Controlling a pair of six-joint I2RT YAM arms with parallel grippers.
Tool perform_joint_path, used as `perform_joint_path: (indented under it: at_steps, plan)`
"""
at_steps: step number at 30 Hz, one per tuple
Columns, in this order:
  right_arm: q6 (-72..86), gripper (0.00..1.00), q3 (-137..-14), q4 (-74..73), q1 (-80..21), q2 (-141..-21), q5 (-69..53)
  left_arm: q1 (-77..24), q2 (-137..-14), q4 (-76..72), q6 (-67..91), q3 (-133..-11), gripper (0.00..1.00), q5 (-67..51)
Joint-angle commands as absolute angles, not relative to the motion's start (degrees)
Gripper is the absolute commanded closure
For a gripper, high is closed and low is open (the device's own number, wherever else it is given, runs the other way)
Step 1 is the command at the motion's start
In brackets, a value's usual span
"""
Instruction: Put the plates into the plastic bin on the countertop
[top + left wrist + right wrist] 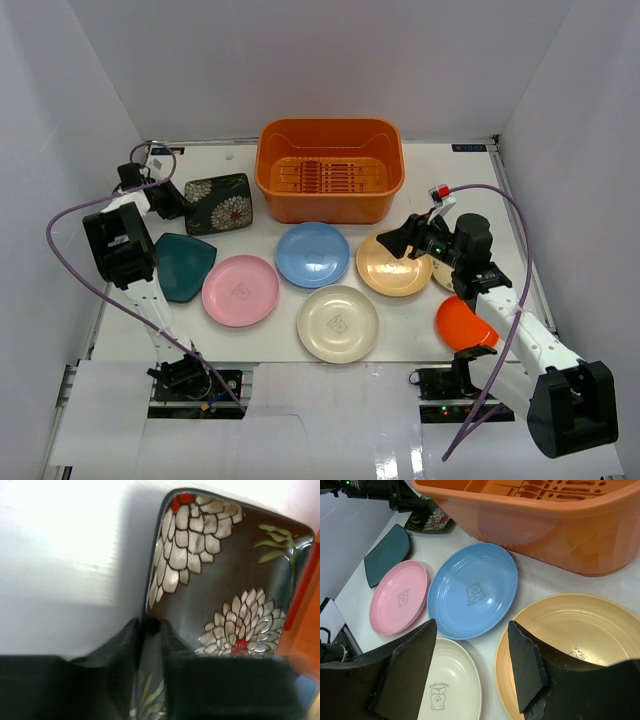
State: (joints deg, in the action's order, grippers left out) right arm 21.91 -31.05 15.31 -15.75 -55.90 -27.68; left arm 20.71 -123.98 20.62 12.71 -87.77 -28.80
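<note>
left gripper (150,628) | seemingly clamping floral plate (225,575) rim | right gripper (472,626) open above tan plate (580,625)

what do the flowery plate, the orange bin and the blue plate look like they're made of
flowery plate: glazed ceramic or melamine, can't tell; glossy, glare over the printed flowers. orange bin: moulded plastic, smooth, walls slightly translucent. blue plate: likely plastic, satin sheen, moulded bear mark.
</note>
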Motion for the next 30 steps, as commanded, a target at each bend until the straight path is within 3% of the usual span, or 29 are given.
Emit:
perform_joint_path:
  at_steps: [1,3,12,19,23,27,30]
  plan:
    - [22.1,0.35,-31.7,18.6,-16.2,-56.4,-28.8,20.4,-123.7,19.6,13.2,-85.4,0.86,-30.3]
    - [22.3,0.35,-31.9,18.6,-16.3,-56.6,-28.9,20.6,-123.2,18.5,14.4,-83.5,1.00,-30.7]
    - [25.5,0.35,-35.0,19.2,-19.2,-57.4,-29.9,23.5,-112.2,6.6,25.6,-72.7,1.00,-34.6]
    - [25.8,0.33,-39.7,17.6,-24.6,-59.4,-26.6,25.8,-98.5,-11.7,48.4,-63.9,1.00,-42.3]
    - [24.3,0.28,-44.9,14.8,-27.7,-61.1,-24.7,25.7,-89.7,-20.5,56.8,-59.9,1.00,-42.4]
    - [24.0,0.21,-48.9,12.6,-28.6,-62.9,-23.9,25.8,-81.3,-19.3,57.8,-59.9,1.00,-35.9]
    - [24.4,0.13,-53.1,12.2,-28.8,-65.5,-23.9,25.7,-78.0,-18.5,59.0,-61.7,1.00,-37.9]
